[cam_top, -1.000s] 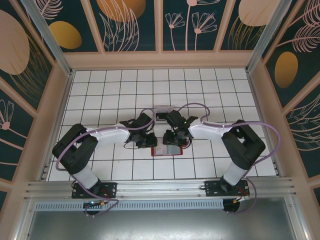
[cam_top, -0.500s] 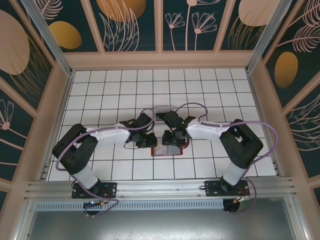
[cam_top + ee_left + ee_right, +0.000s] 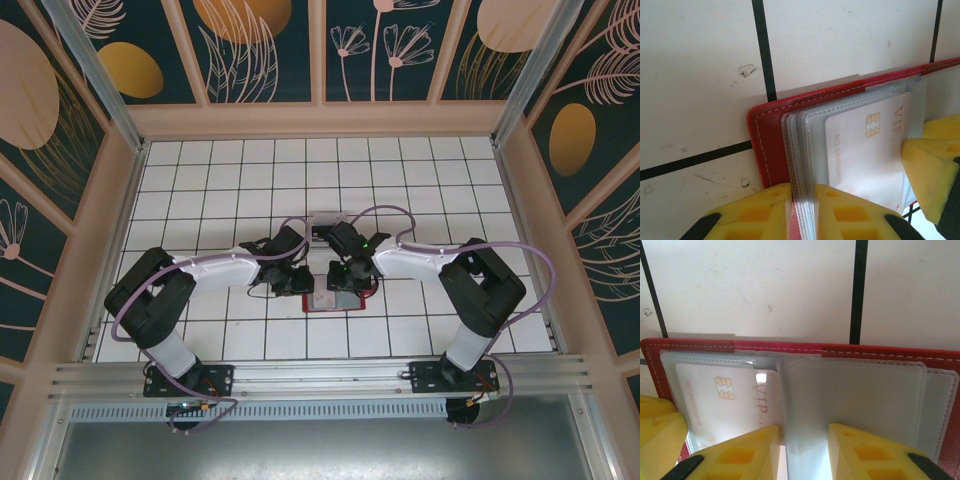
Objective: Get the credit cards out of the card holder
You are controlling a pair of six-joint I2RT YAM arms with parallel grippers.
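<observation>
White tiles with black grid lines cover the counter [image 3: 200, 190], which is boxed in by dark teal panels painted with flowers. Near the middle of it, towards the arms' bases, the red card holder [image 3: 338, 303] lies opened flat with its clear plastic sleeves [image 3: 799, 150] facing up. The left gripper [image 3: 802, 212] is pinched tight on the edge of the sleeve stack. Its yellow fingertips press the stack from both sides, right beside the holder's stitched red border. One pale credit card [image 3: 865, 145] with a gold chip and red "VIP" lettering sits inside a sleeve, on the half of the holder nearer the left gripper. The right gripper [image 3: 804, 452] is at the holder's centre fold, with its yellow fingers standing on either side of one raised clear sleeve leaf. Whether they squeeze that leaf or only flank it I cannot tell. In the overhead view both grippers meet over the holder, just beside each other.
</observation>
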